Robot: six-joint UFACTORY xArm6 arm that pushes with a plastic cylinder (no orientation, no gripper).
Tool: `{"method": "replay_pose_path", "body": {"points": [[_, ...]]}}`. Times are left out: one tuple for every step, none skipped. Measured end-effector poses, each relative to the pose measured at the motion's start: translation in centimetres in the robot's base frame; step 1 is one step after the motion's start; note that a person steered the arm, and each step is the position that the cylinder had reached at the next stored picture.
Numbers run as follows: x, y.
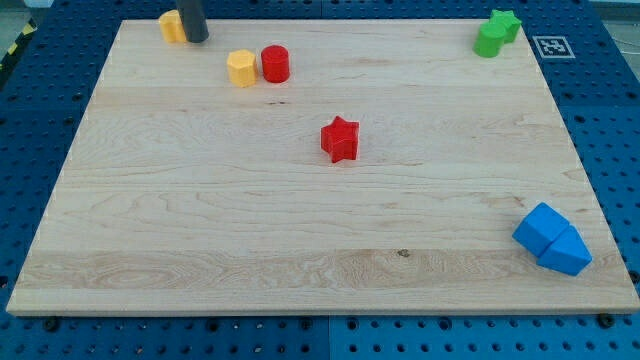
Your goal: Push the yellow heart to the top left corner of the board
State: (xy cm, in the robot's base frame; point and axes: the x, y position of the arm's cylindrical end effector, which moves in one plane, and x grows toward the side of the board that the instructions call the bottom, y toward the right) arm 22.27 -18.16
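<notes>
The yellow heart (171,25) lies at the board's top left corner, partly hidden behind my rod. My tip (196,39) stands right against the heart's right side, touching it or nearly so. A yellow hexagon-like block (241,68) sits to the lower right of the tip, with a red cylinder (275,64) just to its right.
A red star (340,139) lies near the middle of the wooden board (200,220). Two green blocks (496,32) sit together at the top right corner. Two blue blocks (552,238) sit together at the bottom right, near the edge.
</notes>
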Motion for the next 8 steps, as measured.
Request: {"method": "replay_pose_path", "body": {"points": [[-0.8, 0.3], [-1.3, -0.8], [-2.3, -0.8], [-3.1, -0.7], [-3.2, -1.4], [-3.1, -1.6], [-3.2, -1.5], [-3.2, -4.0]]}}
